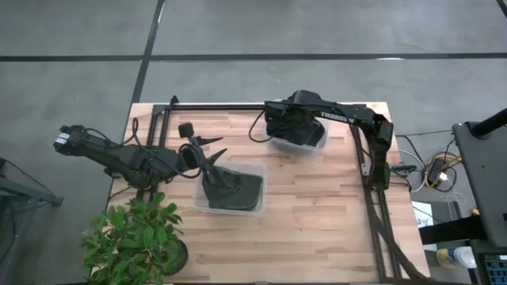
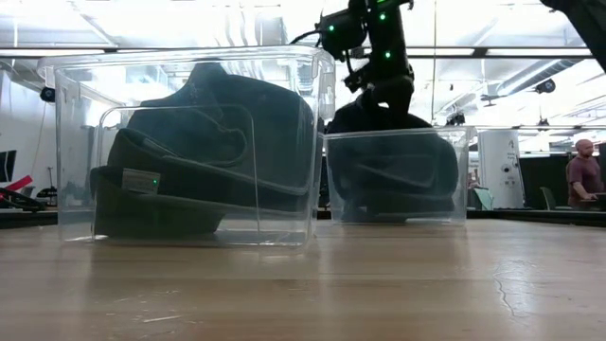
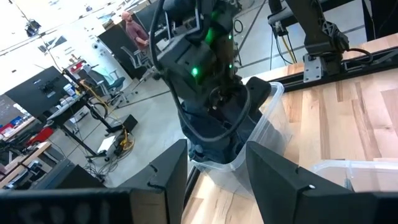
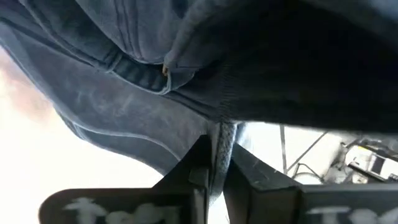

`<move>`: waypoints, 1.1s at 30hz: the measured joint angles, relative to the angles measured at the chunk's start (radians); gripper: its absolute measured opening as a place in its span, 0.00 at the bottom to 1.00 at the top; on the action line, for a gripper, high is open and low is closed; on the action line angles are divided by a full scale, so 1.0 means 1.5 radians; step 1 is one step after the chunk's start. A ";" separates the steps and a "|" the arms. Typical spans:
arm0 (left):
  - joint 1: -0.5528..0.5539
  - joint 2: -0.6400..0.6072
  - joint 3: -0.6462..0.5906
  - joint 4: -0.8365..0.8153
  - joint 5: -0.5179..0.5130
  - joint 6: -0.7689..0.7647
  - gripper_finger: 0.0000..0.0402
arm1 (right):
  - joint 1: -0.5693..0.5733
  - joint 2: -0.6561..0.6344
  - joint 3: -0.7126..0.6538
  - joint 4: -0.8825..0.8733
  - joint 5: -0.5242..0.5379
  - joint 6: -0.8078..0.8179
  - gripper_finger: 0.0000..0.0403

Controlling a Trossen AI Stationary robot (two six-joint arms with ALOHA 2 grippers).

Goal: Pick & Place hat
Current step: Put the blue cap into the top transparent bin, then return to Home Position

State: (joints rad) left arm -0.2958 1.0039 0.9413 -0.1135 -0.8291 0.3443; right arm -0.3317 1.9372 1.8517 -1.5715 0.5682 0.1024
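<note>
Nearest, a clear plastic bin (image 2: 189, 142) already has a dark fabric hat (image 2: 204, 142) sitting in it, so that one's done; left end effector (image 1: 210, 154) hovers spread beside it; farther back, right end effector (image 4: 214, 168) is pinching another dark hat (image 4: 186, 68) over the second clear bin (image 1: 305, 142), release still left I'd say.

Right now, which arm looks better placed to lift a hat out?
Probably the right: its fingers are pinched on the dark hat in the far bin. The left gripper hangs open beside the near bin.
</note>
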 joint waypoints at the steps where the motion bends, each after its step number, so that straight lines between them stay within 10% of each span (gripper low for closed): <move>1: 0.000 0.000 0.000 0.000 0.000 0.000 0.39 | 0.000 -0.006 0.002 0.000 0.000 0.005 0.07; 21: 0.001 0.001 0.000 0.000 0.001 -0.002 0.39 | 0.033 -0.191 0.002 0.000 -0.036 0.099 0.64; 26: 0.001 0.002 0.000 -0.011 0.001 0.000 0.37 | 0.078 -0.267 -0.020 0.023 -0.048 0.145 0.53; 33: 0.001 -0.004 0.000 -0.064 0.013 -0.009 0.10 | 0.182 -0.410 -0.148 0.174 -0.080 0.165 0.07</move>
State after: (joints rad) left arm -0.2943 0.9972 0.9407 -0.2092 -0.8092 0.3302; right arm -0.0580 1.3225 1.6296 -1.3112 0.4477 0.3493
